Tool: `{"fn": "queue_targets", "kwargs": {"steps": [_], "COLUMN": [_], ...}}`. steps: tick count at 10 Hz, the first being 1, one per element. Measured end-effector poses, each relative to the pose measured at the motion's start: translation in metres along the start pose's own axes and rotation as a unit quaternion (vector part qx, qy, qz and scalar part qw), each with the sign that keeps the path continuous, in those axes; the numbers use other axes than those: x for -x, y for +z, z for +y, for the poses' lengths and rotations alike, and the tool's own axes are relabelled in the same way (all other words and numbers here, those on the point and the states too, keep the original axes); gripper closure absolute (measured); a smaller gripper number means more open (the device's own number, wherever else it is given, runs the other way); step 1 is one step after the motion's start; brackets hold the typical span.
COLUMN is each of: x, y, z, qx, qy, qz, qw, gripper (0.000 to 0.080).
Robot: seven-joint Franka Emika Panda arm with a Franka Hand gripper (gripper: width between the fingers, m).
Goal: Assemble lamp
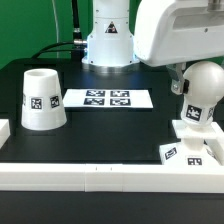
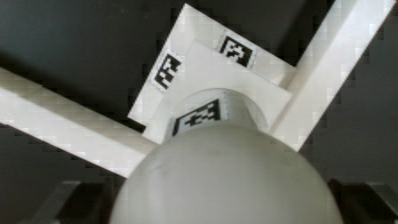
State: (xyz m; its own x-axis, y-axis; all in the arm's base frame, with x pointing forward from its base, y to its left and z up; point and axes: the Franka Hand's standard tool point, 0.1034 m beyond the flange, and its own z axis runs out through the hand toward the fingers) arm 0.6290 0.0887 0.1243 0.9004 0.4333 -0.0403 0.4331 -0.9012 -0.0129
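Note:
The white ball-shaped bulb is upright at the exterior view's right, its tagged neck right over the low square base; I cannot tell if it is seated. My gripper is shut on the bulb's round head, with one dark finger showing beside it. In the wrist view the bulb fills the foreground between the dark fingers, and the base lies beyond it. The tapered shade stands mouth-down at the exterior view's left, apart from the rest.
The marker board lies flat mid-table before the arm's white pedestal. A long white rail runs along the near edge. In the wrist view two rails meet at a corner round the base.

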Motion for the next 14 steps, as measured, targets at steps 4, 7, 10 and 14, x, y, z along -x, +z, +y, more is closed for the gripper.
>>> {"fn": "queue_targets", "kwargs": {"steps": [4, 7, 10, 14], "x": [-0.0001, 0.0017, 0.0021, 0.0022], "y": [0.0000, -0.0013, -0.0018, -0.0019], "z": [-0.0009, -0.0025, -0.0011, -0.0008], "qx": [-0.002, -0.007, -0.014, -0.016], "qy": [0.051, 0.228, 0.361, 0.448], "qz": [0.002, 0.011, 0.010, 0.009], "qw": [0.999, 0.974, 0.933, 0.894], "gripper": [0.0223, 0.0223, 0.0223, 0.0222]}}
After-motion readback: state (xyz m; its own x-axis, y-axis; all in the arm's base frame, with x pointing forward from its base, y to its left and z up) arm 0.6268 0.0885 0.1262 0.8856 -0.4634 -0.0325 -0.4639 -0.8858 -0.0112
